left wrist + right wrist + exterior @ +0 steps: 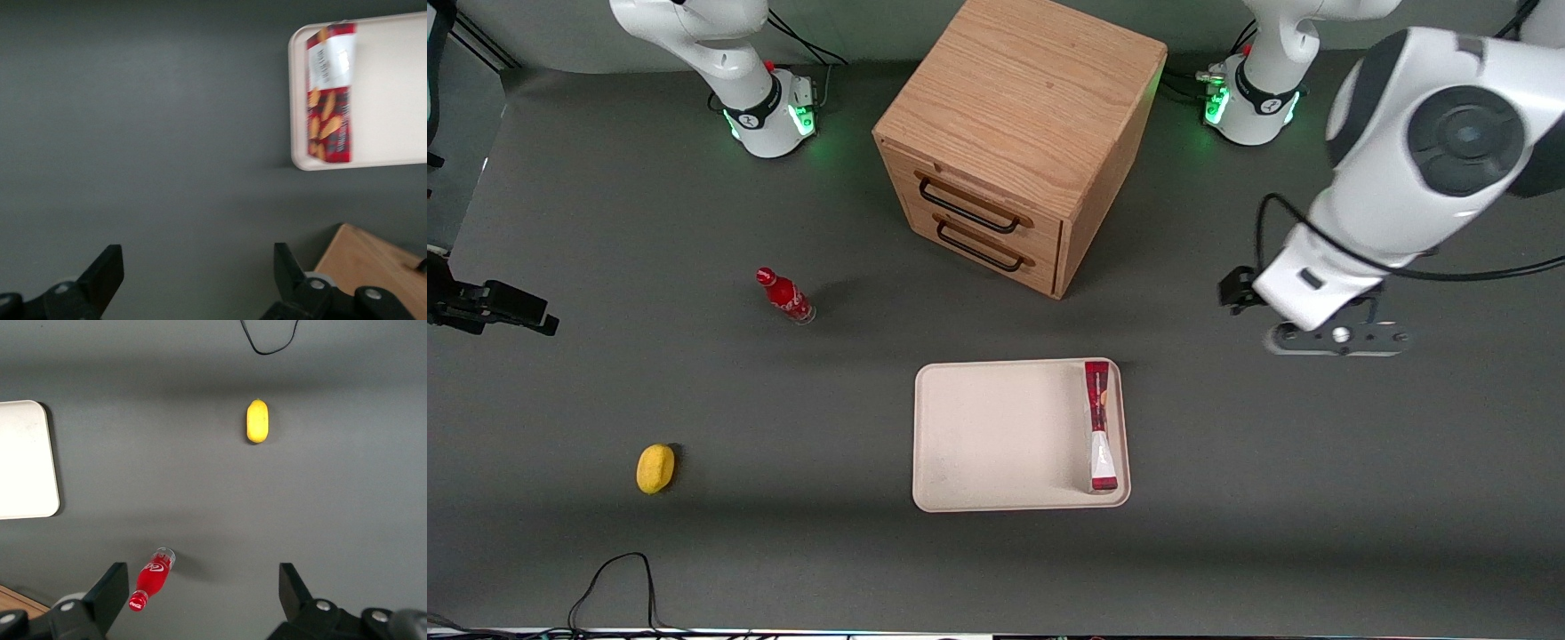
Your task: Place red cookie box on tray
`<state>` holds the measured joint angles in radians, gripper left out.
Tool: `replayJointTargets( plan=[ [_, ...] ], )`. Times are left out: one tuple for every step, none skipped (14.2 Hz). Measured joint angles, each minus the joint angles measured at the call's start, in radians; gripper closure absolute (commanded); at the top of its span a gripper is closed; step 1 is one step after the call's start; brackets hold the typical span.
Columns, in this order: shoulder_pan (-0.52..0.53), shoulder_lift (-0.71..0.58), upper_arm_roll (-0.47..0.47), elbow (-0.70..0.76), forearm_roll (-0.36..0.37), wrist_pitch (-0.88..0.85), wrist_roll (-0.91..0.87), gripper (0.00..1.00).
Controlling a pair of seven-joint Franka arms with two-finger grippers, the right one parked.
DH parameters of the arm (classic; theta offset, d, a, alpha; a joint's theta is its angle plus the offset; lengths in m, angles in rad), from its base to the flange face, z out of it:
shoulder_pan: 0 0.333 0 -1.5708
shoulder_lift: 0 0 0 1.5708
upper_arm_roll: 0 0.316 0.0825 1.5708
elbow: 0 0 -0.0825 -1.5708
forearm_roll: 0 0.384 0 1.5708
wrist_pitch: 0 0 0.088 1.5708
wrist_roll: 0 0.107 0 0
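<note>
Even overhead light, soft shadows, blurred left wrist view.

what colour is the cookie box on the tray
The red cookie box is red with a white end and orange biscuit pictures, clearest in the left wrist view.

The front view looks steeply down from high above the desk's front edge, taking in the whole desk up to the two arm bases at its back edge; the left wrist view looks straight down from close above the bare desk near the working arm's end, the gripper (pixel 193 277) with its fingers spread wide at its border; it shares with the front view the tray (pixel 393 87) edge, the red cookie box (pixel 329 93) and a drawer cabinet (pixel 367 263) corner; the right wrist view looks down over the parked arm's end, sharing the tray (pixel 23 460), small red bottle (pixel 152 579) and yellow object (pixel 257 421) with the front view.
</note>
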<state>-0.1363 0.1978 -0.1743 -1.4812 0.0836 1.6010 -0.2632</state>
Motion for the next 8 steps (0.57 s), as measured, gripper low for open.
replayJointTargets(
  plan=[
    [0.033, -0.032, 0.001, -0.038, -0.001, 0.0, 0.041, 0.0],
    [0.064, -0.058, 0.002, -0.068, -0.001, 0.001, 0.076, 0.0],
    [0.095, -0.08, 0.002, -0.09, -0.002, 0.002, 0.112, 0.0],
    [0.127, -0.096, 0.003, -0.105, -0.007, 0.002, 0.145, 0.0],
    [0.156, -0.109, 0.003, -0.116, -0.014, 0.002, 0.173, 0.0],
    [0.182, -0.117, 0.004, -0.123, -0.019, 0.003, 0.195, 0.0],
    [0.2, -0.122, 0.004, -0.128, -0.021, 0.005, 0.208, 0.0],
    [0.214, -0.125, 0.004, -0.134, -0.022, 0.012, 0.213, 0.0]
  ],
)
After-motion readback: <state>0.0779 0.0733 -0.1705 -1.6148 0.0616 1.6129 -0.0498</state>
